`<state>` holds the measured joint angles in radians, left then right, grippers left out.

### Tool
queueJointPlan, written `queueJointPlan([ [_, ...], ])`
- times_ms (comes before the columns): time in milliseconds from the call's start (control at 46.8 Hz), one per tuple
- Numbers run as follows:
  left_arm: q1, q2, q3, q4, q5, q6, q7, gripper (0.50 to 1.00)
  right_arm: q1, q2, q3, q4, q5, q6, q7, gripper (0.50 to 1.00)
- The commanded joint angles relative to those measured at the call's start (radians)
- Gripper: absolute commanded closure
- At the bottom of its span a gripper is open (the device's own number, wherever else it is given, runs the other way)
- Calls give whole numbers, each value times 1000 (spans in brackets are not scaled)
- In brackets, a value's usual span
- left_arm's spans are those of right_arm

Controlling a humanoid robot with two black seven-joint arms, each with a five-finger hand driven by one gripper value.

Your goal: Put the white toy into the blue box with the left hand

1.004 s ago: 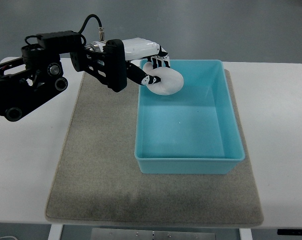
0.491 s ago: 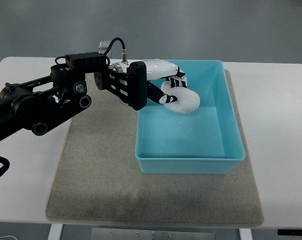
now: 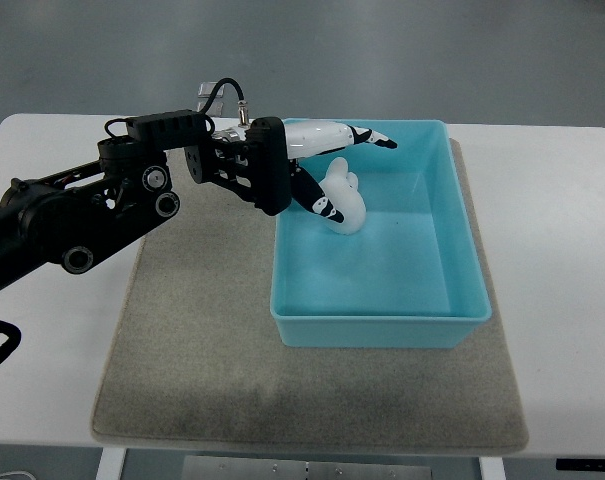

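The left hand (image 3: 332, 170) reaches over the far-left corner of the blue box (image 3: 462, 300), fingers spread and let go. The white toy (image 3: 344, 200) sits just under them inside the box, seemingly still touching the thumb, though the view is unclear there. On withdrawal, a finger could snag the toy and drag it against the wall, or nudge the box across the mat (image 3: 182, 340).

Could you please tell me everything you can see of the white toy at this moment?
The white toy is a small, smooth, rounded lump, matte, with a bulge at its top. It sits inside the blue box, in the far left part. The left hand is over it with fingers extended; the thumb lies against the toy's lower left side. Whether it rests on the box floor cannot be told.
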<state>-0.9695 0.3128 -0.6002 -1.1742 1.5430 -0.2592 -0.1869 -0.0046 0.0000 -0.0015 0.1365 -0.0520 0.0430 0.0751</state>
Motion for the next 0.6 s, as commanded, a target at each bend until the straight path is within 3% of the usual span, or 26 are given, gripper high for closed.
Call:
queueJointPlan([
  [0, 2, 5, -24, 16, -116, -2, 4, 534, 0, 0, 0, 0, 0, 0, 0, 564],
  [43, 2, 8, -42, 40, -205, -3, 7, 506, 0, 0, 0, 0, 0, 0, 0, 564],
  [235, 14, 38, -75, 102, -639, -29, 115, 506, 0, 0, 0, 0, 0, 0, 0, 564],
  [427, 20, 127, -95, 107, -806, -32, 130, 506, 0, 0, 0, 0, 1, 0, 0, 564],
  [577, 51, 181, -131, 153, -1072, -66, 133, 506, 0, 0, 0, 0, 0, 0, 0, 564],
])
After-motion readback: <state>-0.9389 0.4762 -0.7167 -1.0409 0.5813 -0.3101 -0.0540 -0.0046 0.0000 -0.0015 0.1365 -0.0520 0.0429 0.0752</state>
